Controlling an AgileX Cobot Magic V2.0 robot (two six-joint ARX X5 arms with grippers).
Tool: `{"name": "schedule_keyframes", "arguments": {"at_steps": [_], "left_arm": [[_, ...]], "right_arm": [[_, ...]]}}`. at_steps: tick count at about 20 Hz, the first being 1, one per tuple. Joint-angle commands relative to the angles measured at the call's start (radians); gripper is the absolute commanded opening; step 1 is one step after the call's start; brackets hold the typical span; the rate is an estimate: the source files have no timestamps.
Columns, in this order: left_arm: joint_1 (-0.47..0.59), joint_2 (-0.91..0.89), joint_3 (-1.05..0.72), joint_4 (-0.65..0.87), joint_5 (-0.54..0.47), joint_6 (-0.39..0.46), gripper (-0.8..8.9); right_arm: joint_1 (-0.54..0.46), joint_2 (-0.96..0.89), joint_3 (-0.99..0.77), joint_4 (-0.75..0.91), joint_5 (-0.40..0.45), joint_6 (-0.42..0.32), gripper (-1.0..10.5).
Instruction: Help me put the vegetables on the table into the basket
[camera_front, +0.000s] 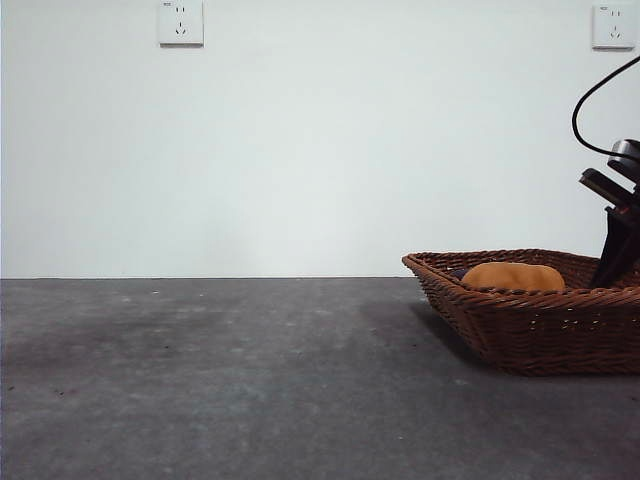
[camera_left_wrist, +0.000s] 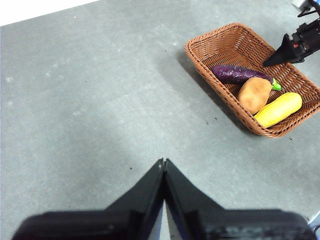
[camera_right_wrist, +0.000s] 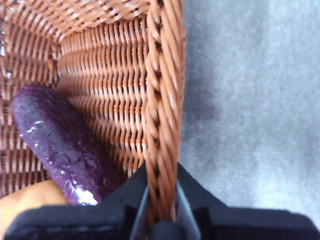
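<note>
The wicker basket (camera_front: 520, 330) stands on the grey table (camera_front: 200, 380) at the right. In the left wrist view the basket (camera_left_wrist: 215, 95) holds the purple eggplant (camera_left_wrist: 237, 74), the brown potato (camera_left_wrist: 254, 94) and the yellow squash (camera_left_wrist: 279, 109). The front view shows only the potato (camera_front: 513, 277) and a bit of the eggplant over the rim. My right gripper (camera_front: 605, 275) is at the basket's far side. In its own view the right gripper (camera_right_wrist: 161, 185) has one jaw on each side of the braided rim (camera_right_wrist: 162, 75), closed on it, with the eggplant (camera_right_wrist: 60, 145) beside. My left gripper (camera_left_wrist: 164, 162) is shut and empty over bare table.
A white wall stands behind the table with two sockets (camera_front: 180, 22) (camera_front: 613, 25). A black cable (camera_front: 590, 100) loops above the right arm. The table (camera_left_wrist: 100, 100) is bare to the left of the basket. Its far edge (camera_left_wrist: 30, 20) shows in the left wrist view.
</note>
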Motion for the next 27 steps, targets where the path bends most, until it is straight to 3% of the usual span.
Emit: {"name": "schedule_keyframes", "arguments": {"at_steps": [1,7,8,10,11,16,20,27], "left_arm": [[0.003,0.002,-0.003,0.01,0.0,0.01,-0.07],[0.003,0.02,-0.003,0.01,0.0,0.009,-0.07],[0.003,0.021,-0.003,0.011,0.0,0.009,-0.07],[0.003,0.021,-0.003,0.011,0.0,0.009,-0.07],[0.003,0.021,-0.003,0.01,0.0,0.009,-0.07],[0.003,0.021,-0.003,0.01,0.001,0.012,-0.08],[0.003,0.021,-0.003,0.01,0.005,0.013,-0.07],[0.003,0.021,-0.003,0.01,0.005,0.024,-0.08]], "right_arm": [[0.001,0.023,-0.005,0.01,0.025,-0.021,-0.1],[0.001,0.035,-0.005,0.013,0.043,-0.023,0.1],[0.001,0.035,-0.005,0.021,0.043,-0.017,0.6],[0.001,0.031,0.01,0.026,0.032,-0.016,3.8],[0.001,0.026,0.029,0.015,0.025,-0.016,4.5],[0.0,-0.103,0.129,-0.138,0.039,-0.017,4.4],[0.016,-0.308,0.15,-0.383,0.024,-0.047,4.3],[0.082,-0.566,0.15,-0.747,0.027,-0.116,1.6]]}}
